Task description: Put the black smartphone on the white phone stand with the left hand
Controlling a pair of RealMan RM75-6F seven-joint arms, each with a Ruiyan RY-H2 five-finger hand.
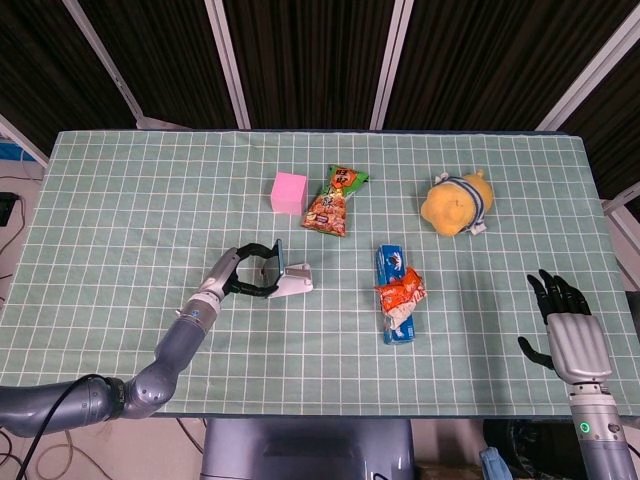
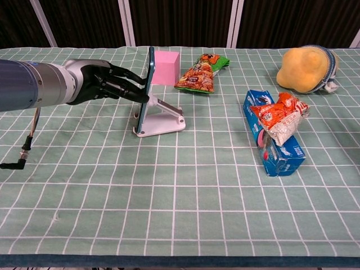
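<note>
The black smartphone (image 2: 147,90) stands nearly upright, edge-on in the chest view, with its lower edge in the white phone stand (image 2: 166,121) left of the table's middle. My left hand (image 2: 101,82) reaches in from the left and grips the phone by its edges, fingertips on its back and rim. The head view shows the same hand (image 1: 236,274) curled around the smartphone (image 1: 278,262), which leans on the phone stand (image 1: 295,283). My right hand (image 1: 568,326) hangs open over the table's front right corner, holding nothing.
A pink cube (image 2: 167,68) and a snack bag (image 2: 199,72) lie just behind the stand. A blue box with a crumpled red wrapper on it (image 2: 274,129) lies to the right. A yellow plush toy (image 2: 306,68) sits at the far right.
</note>
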